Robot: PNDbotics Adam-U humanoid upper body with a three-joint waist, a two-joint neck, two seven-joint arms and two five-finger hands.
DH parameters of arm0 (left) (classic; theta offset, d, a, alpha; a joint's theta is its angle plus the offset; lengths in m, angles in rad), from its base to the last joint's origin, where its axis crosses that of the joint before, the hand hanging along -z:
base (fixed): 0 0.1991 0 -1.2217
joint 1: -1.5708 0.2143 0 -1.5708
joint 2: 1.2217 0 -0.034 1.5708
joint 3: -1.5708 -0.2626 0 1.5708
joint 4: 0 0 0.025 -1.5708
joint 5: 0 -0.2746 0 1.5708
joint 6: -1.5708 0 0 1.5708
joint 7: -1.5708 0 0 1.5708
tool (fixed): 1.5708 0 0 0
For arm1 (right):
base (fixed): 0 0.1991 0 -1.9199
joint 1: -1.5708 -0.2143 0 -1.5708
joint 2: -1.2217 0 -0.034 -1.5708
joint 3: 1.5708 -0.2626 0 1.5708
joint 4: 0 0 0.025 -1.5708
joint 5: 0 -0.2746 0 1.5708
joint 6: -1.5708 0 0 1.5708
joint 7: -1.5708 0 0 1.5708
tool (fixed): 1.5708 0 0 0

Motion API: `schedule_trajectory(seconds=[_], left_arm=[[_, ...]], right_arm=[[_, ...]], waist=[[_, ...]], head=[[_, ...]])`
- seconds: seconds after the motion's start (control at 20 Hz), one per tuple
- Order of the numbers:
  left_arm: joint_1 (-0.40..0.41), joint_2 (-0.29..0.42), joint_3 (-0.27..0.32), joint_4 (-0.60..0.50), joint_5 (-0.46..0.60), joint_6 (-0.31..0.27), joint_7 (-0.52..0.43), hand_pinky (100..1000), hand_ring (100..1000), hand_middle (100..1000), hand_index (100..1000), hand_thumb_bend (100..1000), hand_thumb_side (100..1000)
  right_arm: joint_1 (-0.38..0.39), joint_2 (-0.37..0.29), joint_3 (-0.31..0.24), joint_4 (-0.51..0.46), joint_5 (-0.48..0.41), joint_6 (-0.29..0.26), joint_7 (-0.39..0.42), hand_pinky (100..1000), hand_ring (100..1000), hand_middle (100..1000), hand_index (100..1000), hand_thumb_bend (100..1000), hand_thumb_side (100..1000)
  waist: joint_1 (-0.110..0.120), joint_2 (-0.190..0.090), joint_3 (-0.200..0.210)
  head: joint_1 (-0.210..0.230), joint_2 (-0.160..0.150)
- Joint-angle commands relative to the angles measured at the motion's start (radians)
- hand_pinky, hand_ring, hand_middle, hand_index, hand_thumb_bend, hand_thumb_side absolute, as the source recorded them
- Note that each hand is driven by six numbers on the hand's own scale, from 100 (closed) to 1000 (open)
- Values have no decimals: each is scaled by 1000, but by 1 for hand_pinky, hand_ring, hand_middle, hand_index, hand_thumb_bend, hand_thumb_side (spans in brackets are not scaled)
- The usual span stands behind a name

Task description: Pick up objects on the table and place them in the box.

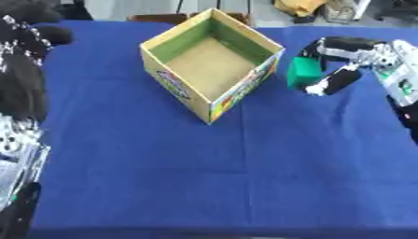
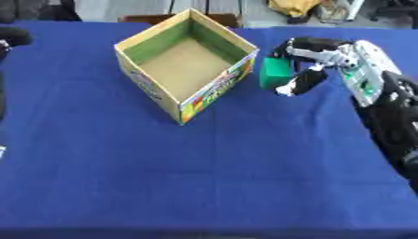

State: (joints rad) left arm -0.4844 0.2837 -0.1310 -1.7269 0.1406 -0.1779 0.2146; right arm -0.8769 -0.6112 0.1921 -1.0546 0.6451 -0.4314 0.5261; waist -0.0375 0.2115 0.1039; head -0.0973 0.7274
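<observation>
An open cardboard box with a green inner wall and printed sides stands on the blue table, turned corner-on. Nothing shows inside it. Just right of the box's right corner is a green block. My right hand comes in from the right, its fingers and thumb curled round the block. Whether the block touches the cloth I cannot tell. My left hand shows only as a dark shape at the upper left edge, away from the box.
The blue cloth covers the table to its front edge. My left arm fills the left border. Beyond the far edge lie a brown chair back and a yellow item on the floor.
</observation>
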Motion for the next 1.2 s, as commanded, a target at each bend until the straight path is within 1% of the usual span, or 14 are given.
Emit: schedule_trajectory(seconds=[0.05, 0.35, 0.4, 0.5, 0.6, 0.7, 0.9, 1.05, 1.15, 1.2], left_arm=[[-10, 15, 6, -13, 1, -3, -3, 676, 606, 617, 758, 618, 984], [-9, 15, 6, -13, 1, -3, -4, 676, 606, 617, 758, 618, 984], [-11, 14, 4, -13, 2, -2, -5, 676, 604, 616, 757, 620, 984], [-20, 6, -5, -15, 5, 0, -13, 676, 604, 616, 757, 620, 983], [-32, -4, -14, -17, 9, 3, -22, 677, 604, 616, 757, 621, 982], [-41, -13, -19, -20, 12, 5, -28, 677, 604, 615, 757, 621, 983], [-55, -24, -25, -23, 18, 8, -36, 676, 603, 615, 757, 622, 983], [-61, -32, -27, -25, 21, 11, -39, 677, 603, 615, 757, 621, 984], [-63, -34, -28, -26, 23, 12, -40, 677, 602, 614, 757, 621, 985], [-64, -35, -28, -26, 23, 12, -40, 677, 602, 614, 757, 621, 985]], right_arm=[[-51, -26, -10, -39, -21, 16, -2, 502, 579, 351, 456, 100, 370], [-64, -19, -12, -35, -21, 20, 1, 502, 579, 351, 456, 100, 370], [-68, -16, -11, -38, -23, 19, 1, 506, 581, 353, 458, 100, 376], [-100, 16, -12, -23, -20, 25, 10, 506, 581, 353, 458, 100, 381], [-144, 61, -17, 18, 3, 44, 25, 506, 582, 355, 460, 100, 387], [-180, 110, -22, 66, 32, 55, 34, 505, 581, 355, 461, 100, 388], [-211, 207, -36, 146, 94, 57, 24, 507, 585, 360, 465, 100, 407], [-218, 247, -36, 170, 141, 53, 12, 510, 589, 369, 475, 100, 421], [-216, 266, -33, 179, 173, 44, 6, 521, 602, 414, 516, 100, 439], [-213, 273, -30, 182, 189, 37, 6, 531, 613, 443, 547, 100, 466]], waist=[[0, -26, 3], [0, -27, 4], [3, -28, 7], [5, -29, 39], [5, -25, 77], [8, -20, 100], [16, -9, 132], [21, -2, 150], [24, 2, 156], [25, 4, 158]], head=[[1, -10], [1, -10], [-3, -14], [-24, -25], [-47, -36], [-61, -46], [-75, -58], [-85, -62], [-92, -64], [-94, -65]])
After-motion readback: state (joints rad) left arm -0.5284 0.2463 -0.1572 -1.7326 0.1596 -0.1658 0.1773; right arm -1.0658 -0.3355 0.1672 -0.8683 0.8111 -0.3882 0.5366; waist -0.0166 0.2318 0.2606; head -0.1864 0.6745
